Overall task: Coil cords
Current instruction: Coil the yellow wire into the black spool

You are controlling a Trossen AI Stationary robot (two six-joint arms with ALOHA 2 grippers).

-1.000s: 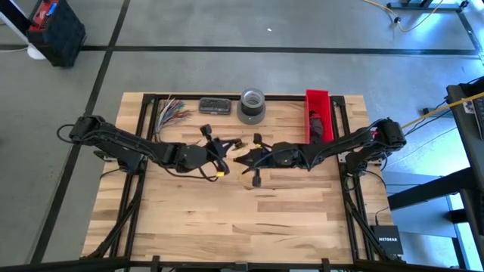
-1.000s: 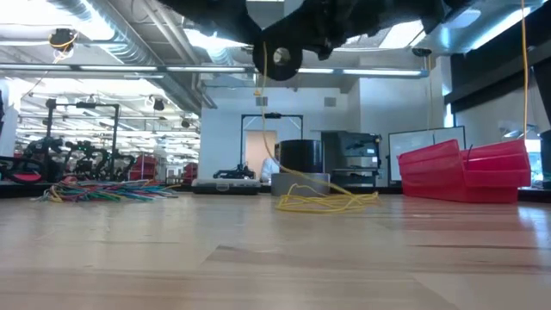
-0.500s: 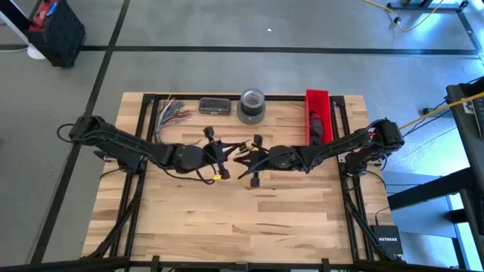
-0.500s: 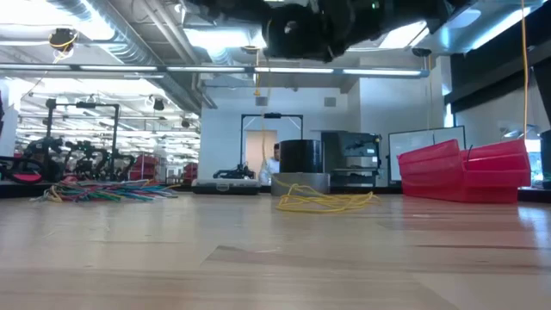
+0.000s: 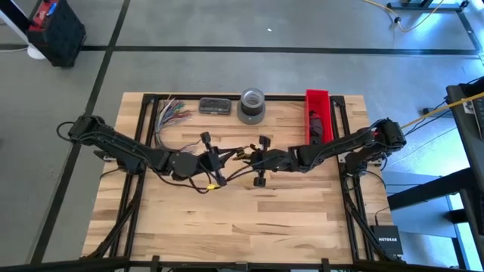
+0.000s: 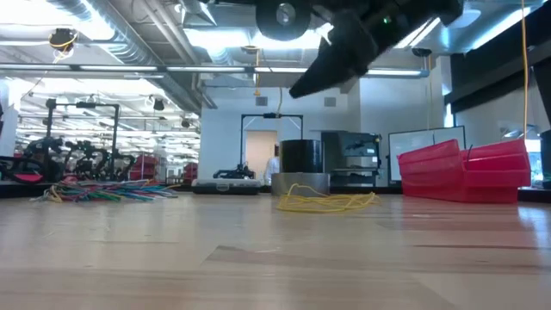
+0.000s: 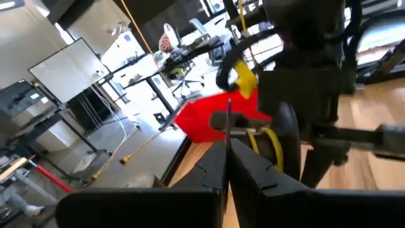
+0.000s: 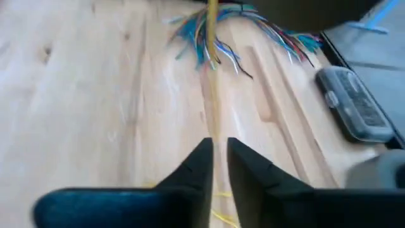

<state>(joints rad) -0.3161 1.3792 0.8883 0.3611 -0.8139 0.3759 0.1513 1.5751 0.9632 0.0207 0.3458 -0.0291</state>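
Observation:
The cord is thin and yellow. Part of it lies in a loose heap (image 6: 323,202) on the wood, and one strand (image 6: 280,120) rises from the heap toward the grippers. Both grippers hang above the table's middle, tip to tip. My left gripper (image 5: 224,156) (image 7: 228,144) points level and is shut on a thin piece of the cord. My right gripper (image 5: 243,156) (image 8: 219,147) slants downward (image 6: 314,84) with a narrow gap between its fingers. The yellow strand (image 8: 213,95) runs into that gap. I cannot tell whether it touches the fingers. My left gripper pinches a thin dark stub (image 7: 228,120) between its two fingertips, and the stub sticks out past them. The fingers come in level from the table's left. More yellow cord (image 7: 273,140) shows just beyond, well clear of the table.
A fan of multicoloured wires (image 5: 170,113) lies at the far left. A dark flat case (image 5: 215,106) and a grey tape roll (image 5: 252,106) stand along the far edge. A red bin (image 5: 318,113) is at the far right. Bare wood stretches toward the near edge.
My right gripper has tipped its fingers downward, so they now show slanting in the low view. The hanging yellow strand has shifted sideways with the grippers. The heap on the table has stayed where it was.

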